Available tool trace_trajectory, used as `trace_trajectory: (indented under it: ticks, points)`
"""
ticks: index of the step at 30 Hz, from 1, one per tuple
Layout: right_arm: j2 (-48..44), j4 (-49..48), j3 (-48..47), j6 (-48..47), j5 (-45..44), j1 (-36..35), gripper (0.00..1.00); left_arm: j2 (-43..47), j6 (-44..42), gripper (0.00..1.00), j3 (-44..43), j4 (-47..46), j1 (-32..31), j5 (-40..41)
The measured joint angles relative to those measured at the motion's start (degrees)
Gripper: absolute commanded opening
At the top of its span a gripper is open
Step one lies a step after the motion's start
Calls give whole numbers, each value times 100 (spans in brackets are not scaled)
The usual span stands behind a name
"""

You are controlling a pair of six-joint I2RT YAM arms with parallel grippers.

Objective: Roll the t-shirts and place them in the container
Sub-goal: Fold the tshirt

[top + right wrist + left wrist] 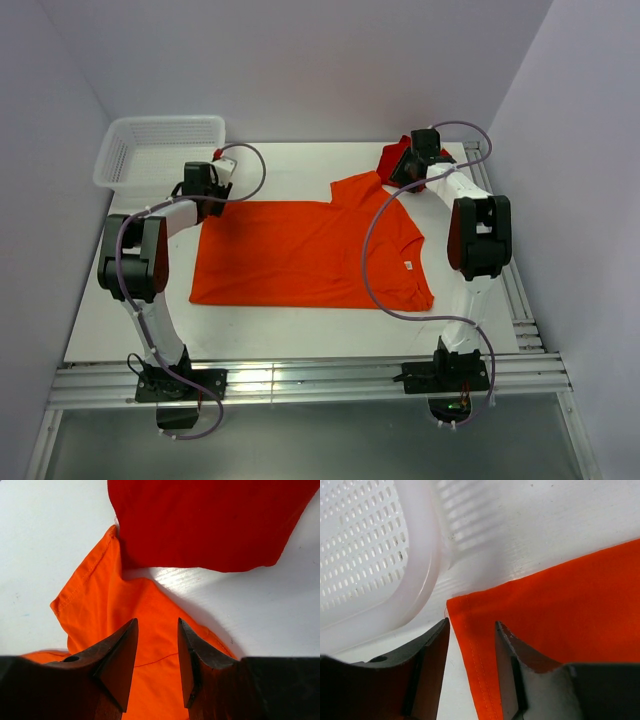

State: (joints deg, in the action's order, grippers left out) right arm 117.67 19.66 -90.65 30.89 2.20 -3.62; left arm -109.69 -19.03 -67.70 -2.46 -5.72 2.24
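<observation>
A bright orange t-shirt (310, 255) lies spread flat mid-table, its white neck label (408, 265) toward the right. A darker red t-shirt (393, 158) sits crumpled at the back right, overlapping the orange sleeve (95, 600). My left gripper (212, 203) is at the orange shirt's back-left hem corner. In the left wrist view its jaws (472, 625) stand open, with the stitched hem edge (475, 660) running between them. My right gripper (405, 175) hovers over the back sleeve, open (157, 622) above the orange cloth. The red t-shirt (200, 520) lies just beyond its tips.
A white perforated basket (160, 150) stands at the back left, close to my left gripper; its rim (420, 580) almost touches the hem corner. Walls close in the table on the left, back and right. An aluminium rail (300, 380) runs along the near edge.
</observation>
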Motion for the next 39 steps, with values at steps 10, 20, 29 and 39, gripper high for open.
trace_trajectory:
  ticks: [10, 20, 29, 39]
  points:
    - [-87, -2, 11, -72, -2, 0, 43, 0, 612, 42, -4, 125, 0, 238]
    - [-140, -37, 199, -98, -2, 0, 42, -13, 1338, 43, -26, 459, 98, 278]
    - [-151, -46, 219, -164, -4, 0, 41, -378, 1604, 43, -444, 688, 190, 275]
    - [-151, -42, 219, -227, -42, 0, 41, -560, 1775, 29, -713, 911, 203, 260]
